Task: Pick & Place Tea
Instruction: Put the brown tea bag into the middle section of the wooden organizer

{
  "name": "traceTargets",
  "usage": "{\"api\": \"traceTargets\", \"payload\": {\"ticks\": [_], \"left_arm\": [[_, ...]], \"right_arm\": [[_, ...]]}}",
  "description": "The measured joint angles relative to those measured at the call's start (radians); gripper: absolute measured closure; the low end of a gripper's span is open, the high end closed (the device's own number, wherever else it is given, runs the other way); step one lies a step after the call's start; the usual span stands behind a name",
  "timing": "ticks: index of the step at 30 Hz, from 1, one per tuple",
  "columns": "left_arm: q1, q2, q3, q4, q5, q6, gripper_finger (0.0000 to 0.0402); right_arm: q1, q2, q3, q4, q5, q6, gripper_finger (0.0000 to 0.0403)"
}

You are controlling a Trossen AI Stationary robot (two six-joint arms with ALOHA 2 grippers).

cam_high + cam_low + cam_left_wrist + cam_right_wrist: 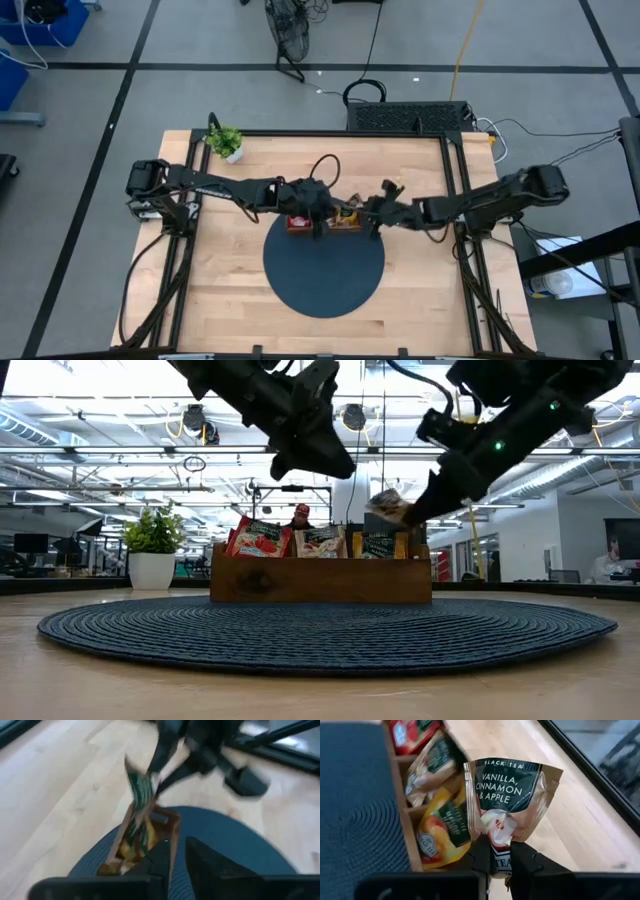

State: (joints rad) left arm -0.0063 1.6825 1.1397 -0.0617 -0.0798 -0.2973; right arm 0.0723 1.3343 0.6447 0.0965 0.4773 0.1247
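Above the wooden tray (320,578) on the round blue mat (323,275), the left gripper (322,452) hung over the middle, jaws narrowed on nothing visible. To its right, the right gripper (501,856) pinched the lower edge of a beige-and-green vanilla, cinnamon and apple sachet (512,795), held clear above the tray's right end. The lift step seemed under way; carrying it to its destination should come next.

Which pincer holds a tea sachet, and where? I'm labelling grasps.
The right pincer pinches a beige-and-dark-green tea sachet by its bottom edge, above the wooden tray. The left pincer holds nothing.
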Motion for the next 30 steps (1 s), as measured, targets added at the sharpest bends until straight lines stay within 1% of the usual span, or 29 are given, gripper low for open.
{"api": "traceTargets", "payload": {"ticks": [2,6,10,14,16,18,20,23,28,30], "left_arm": [[0.008,0.000,0.000,0.023,0.032,-0.003,0.0322],[0.006,0.000,0.000,0.029,0.034,-0.041,0.0271],[0.012,0.004,0.000,0.029,0.031,-0.047,0.0227],[0.025,0.019,-0.002,0.028,0.027,-0.053,0.0199],[0.033,0.016,0.000,0.041,0.024,-0.053,0.0191],[0.040,0.016,0.000,0.041,-0.003,-0.053,0.0188],[0.048,0.016,0.000,0.035,-0.037,-0.055,0.0189],[0.056,0.016,0.000,0.042,-0.054,-0.052,0.0193],[0.060,0.016,0.000,0.037,-0.047,-0.052,0.0201],[0.060,0.016,0.000,0.037,-0.024,-0.052,0.0204]], "right_arm": [[0.022,0.055,-0.001,0.074,0.022,-0.024,0.0378],[0.029,0.136,0.001,0.187,0.022,-0.040,0.0378],[0.029,0.167,0.001,0.297,0.019,-0.040,0.0378],[0.042,0.169,0.001,0.348,0.005,-0.056,0.0378],[0.051,0.167,0.002,0.353,-0.003,-0.058,0.0378],[0.062,0.166,0.001,0.353,-0.001,-0.058,0.0378],[0.075,0.166,0.001,0.354,-0.007,-0.054,0.0378],[0.090,0.165,0.002,0.350,-0.005,-0.050,0.0378],[0.094,0.165,0.002,0.350,0.024,-0.052,0.0378],[0.093,0.165,0.002,0.364,0.024,-0.059,0.0378]]}}
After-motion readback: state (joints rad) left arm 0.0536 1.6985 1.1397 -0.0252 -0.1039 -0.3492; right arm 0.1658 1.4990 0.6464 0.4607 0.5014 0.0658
